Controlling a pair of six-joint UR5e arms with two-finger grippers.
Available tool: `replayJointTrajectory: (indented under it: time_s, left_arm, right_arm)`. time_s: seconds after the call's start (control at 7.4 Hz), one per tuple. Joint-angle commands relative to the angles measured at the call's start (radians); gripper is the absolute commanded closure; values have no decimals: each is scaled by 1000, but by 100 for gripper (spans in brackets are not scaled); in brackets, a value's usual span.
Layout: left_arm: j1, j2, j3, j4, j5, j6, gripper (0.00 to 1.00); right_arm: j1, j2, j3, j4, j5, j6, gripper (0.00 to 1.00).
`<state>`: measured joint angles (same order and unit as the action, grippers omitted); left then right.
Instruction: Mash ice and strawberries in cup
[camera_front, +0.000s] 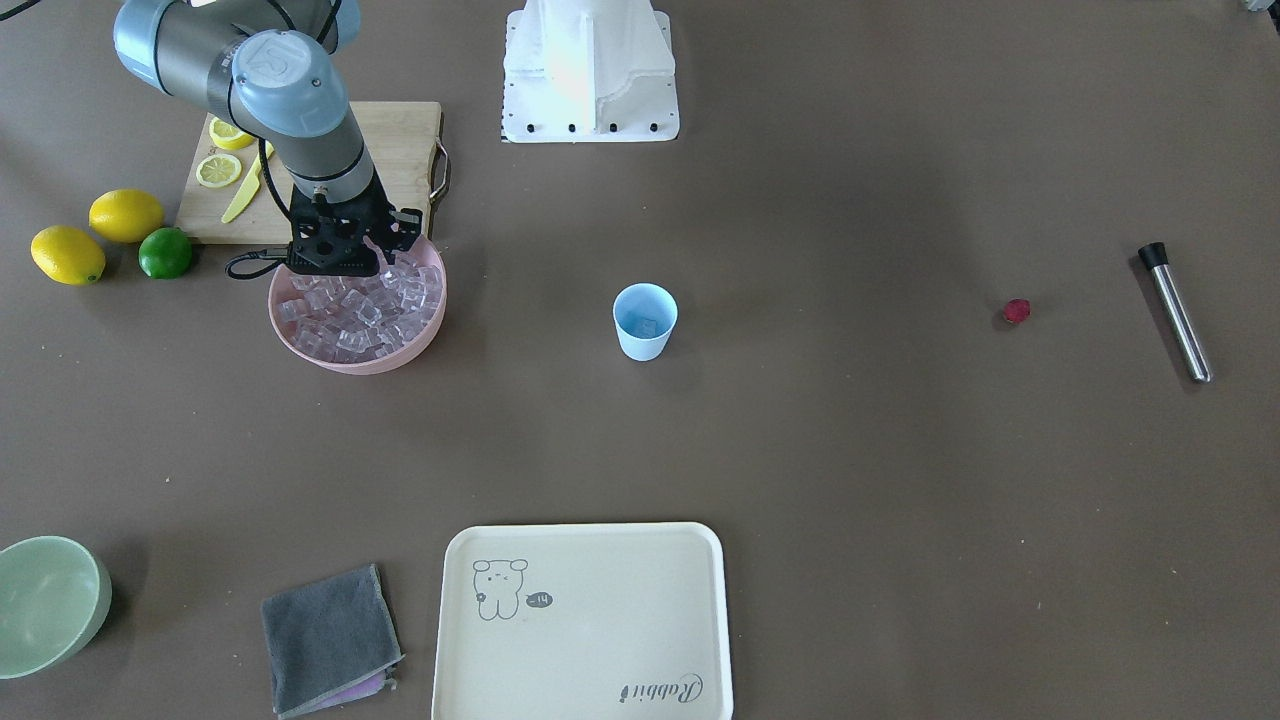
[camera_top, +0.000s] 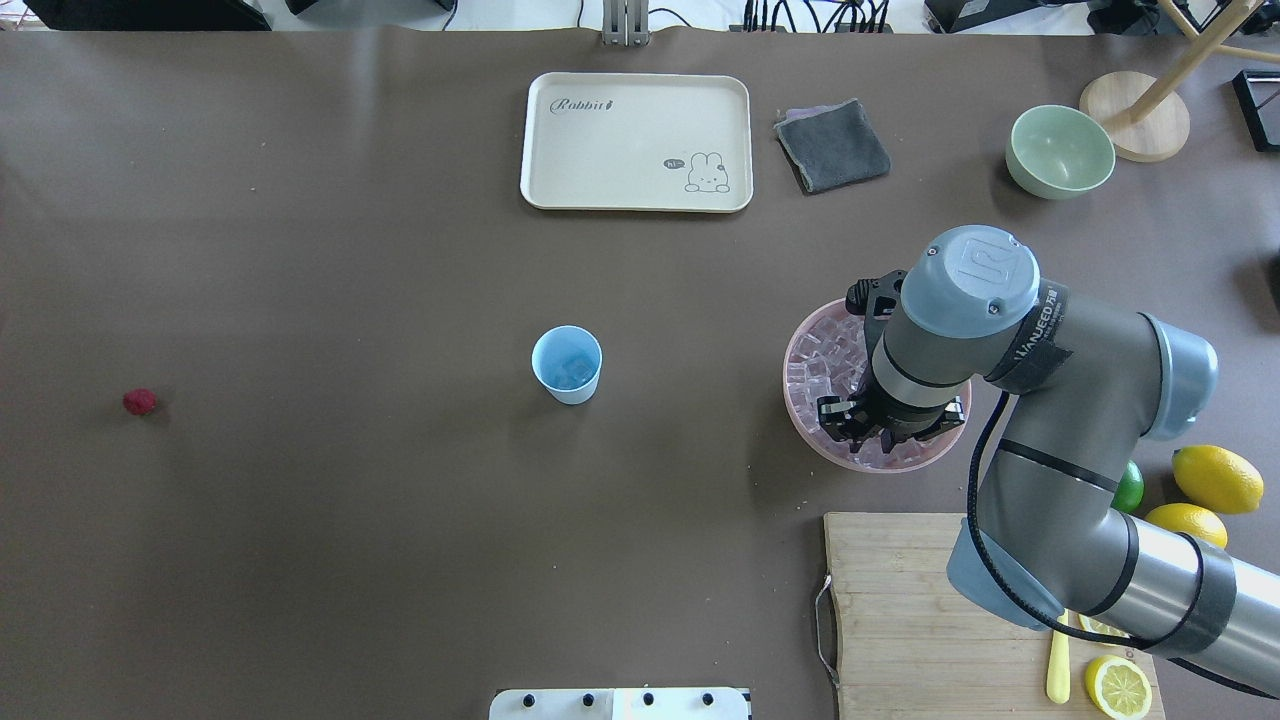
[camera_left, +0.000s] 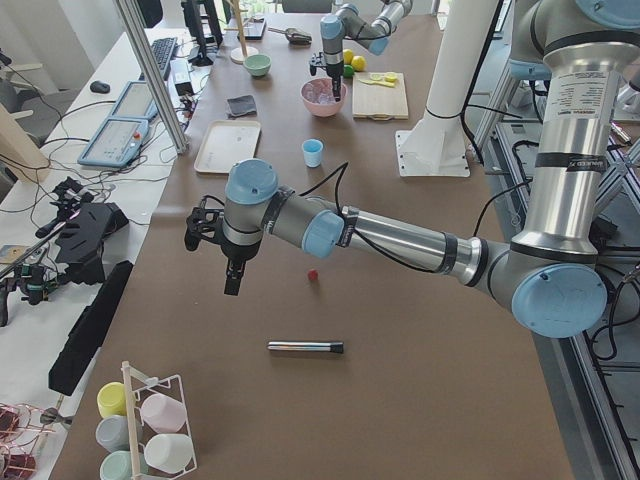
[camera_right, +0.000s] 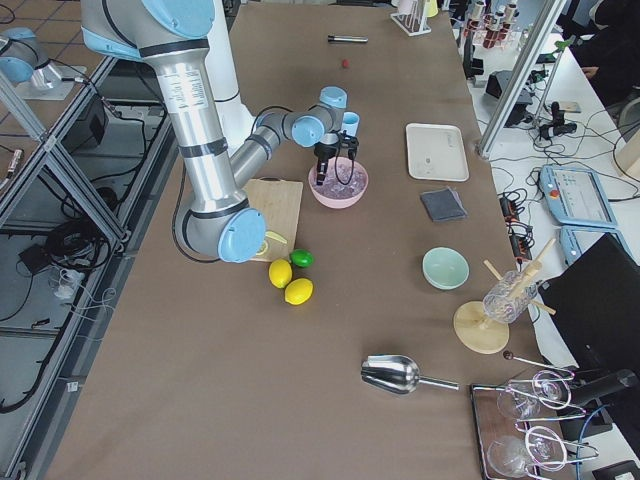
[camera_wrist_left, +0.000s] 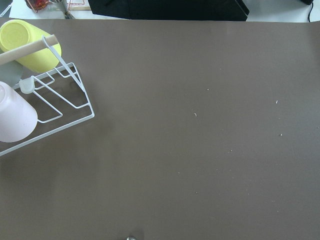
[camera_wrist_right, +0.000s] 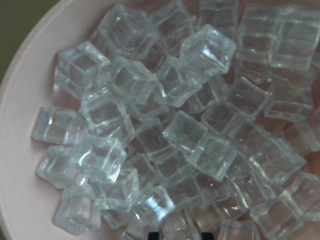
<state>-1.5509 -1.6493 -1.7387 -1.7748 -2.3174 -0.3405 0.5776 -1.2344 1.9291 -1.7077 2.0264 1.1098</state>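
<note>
While the right tool (camera_wrist_right: 180, 236) dips into the pink bowl (camera_front: 350, 362) of ice (camera_wrist_right: 185, 130), the cup (camera_front: 645, 320) stands well apart at mid-desk (camera_front: 800, 450).
The right tool's tips sit slightly apart with a cube between them; whether they pinch it cannot be told. The strawberry (camera_front: 1016, 311) lies alone, far beyond the cup. The left tool (camera_left: 232, 283) hangs above the desk near the strawberry, open and empty.

Cup (camera_top: 567, 363) between strawberry (camera_top: 139, 402) and bowl (camera_top: 788, 385) of ice (camera_top: 815, 360), tray (camera_top: 636, 195) beyond
</note>
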Motion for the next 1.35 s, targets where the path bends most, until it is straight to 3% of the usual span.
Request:
replayJointTrajectory:
  time_s: [0.0, 0.68, 0.95, 1.22]
  left_arm:
    - [0, 2, -1, 0, 0, 0, 1]
    - [-2, 3, 2, 0, 1, 3, 1]
    - [-2, 2, 2, 0, 3, 3, 1]
    - [-2, 2, -1, 0, 3, 5, 1]
  right_arm:
    - [-1, 0, 2, -1, 0, -2, 60]
    - [-15, 1, 2, -3, -14, -5, 50]
    - [-13, -2, -2, -3, -15, -7, 51]
    - [-16, -14, -4, 2, -15, -7, 58]
